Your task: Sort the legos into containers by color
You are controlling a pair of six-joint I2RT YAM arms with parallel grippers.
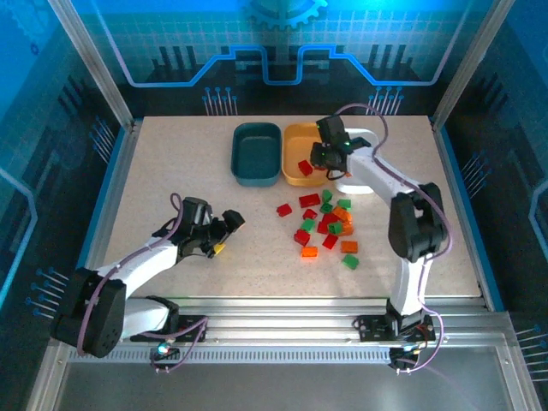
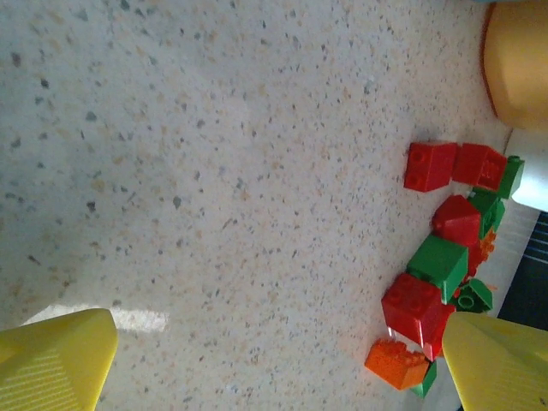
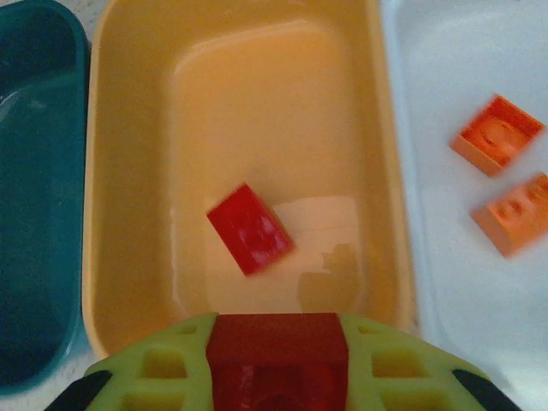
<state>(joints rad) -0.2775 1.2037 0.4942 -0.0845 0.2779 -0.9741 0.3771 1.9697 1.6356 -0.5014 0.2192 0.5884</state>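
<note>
My right gripper [image 3: 278,368] is shut on a red lego [image 3: 278,353] and hovers over the near end of the orange container [image 3: 128,171]. Another red lego [image 3: 250,229] lies inside that container. Two orange legos [image 3: 497,134] rest in the white container [image 3: 437,103] to its right, and the dark teal container [image 3: 38,214] stands to its left. From above, the right gripper [image 1: 327,158] is over the orange container [image 1: 291,137]. A loose pile of red, green and orange legos [image 1: 330,224] lies mid-table. My left gripper [image 1: 229,224] stands open to the left of the pile, nothing between its yellow fingers [image 2: 56,364].
The teal container [image 1: 236,154], orange container and white container [image 1: 360,185] stand side by side at the back of the table. In the left wrist view the pile [image 2: 445,265] lies to the right, with bare speckled tabletop [image 2: 214,171] to its left.
</note>
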